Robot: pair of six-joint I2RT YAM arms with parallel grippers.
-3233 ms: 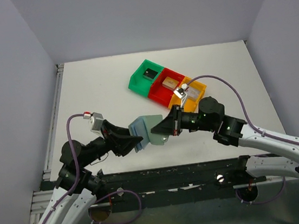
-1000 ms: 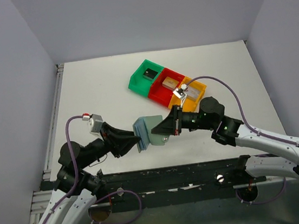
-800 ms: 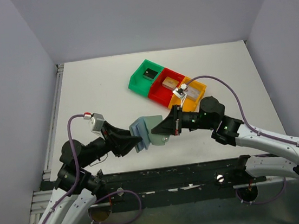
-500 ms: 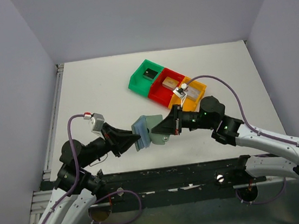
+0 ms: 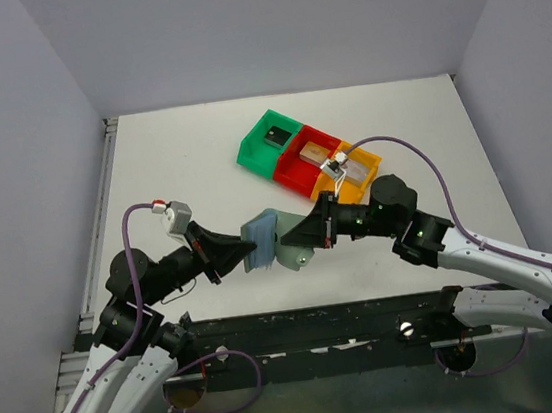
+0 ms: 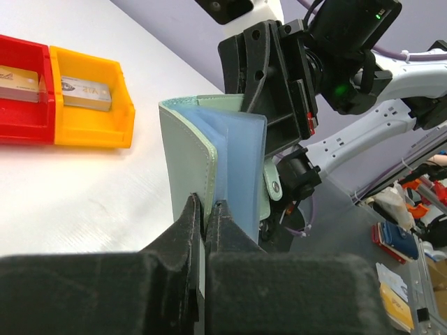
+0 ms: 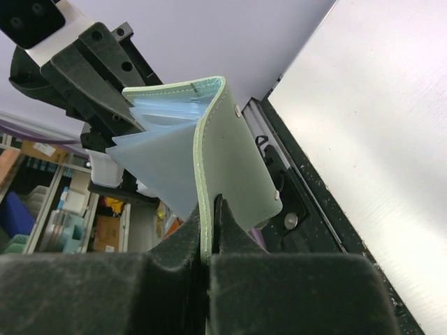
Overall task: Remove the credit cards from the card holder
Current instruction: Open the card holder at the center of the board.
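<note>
Near the front edge of the worktop, the card holder (image 5: pixel 272 239) is held up, half open like a book, between both arms. The left claw (image 5: pixel 244 252) is clamped on one panel from 9 o'clock, and the right claw (image 5: pixel 290 236) on the other from 3 o'clock, both equally near. Its blue pockets show no card. At 1 o'clock, well apart, the black card (image 5: pixel 275 136), tan card (image 5: pixel 314 149) and grey card (image 5: pixel 353 170) each lie in a bin, so the emptying looks done.
</note>
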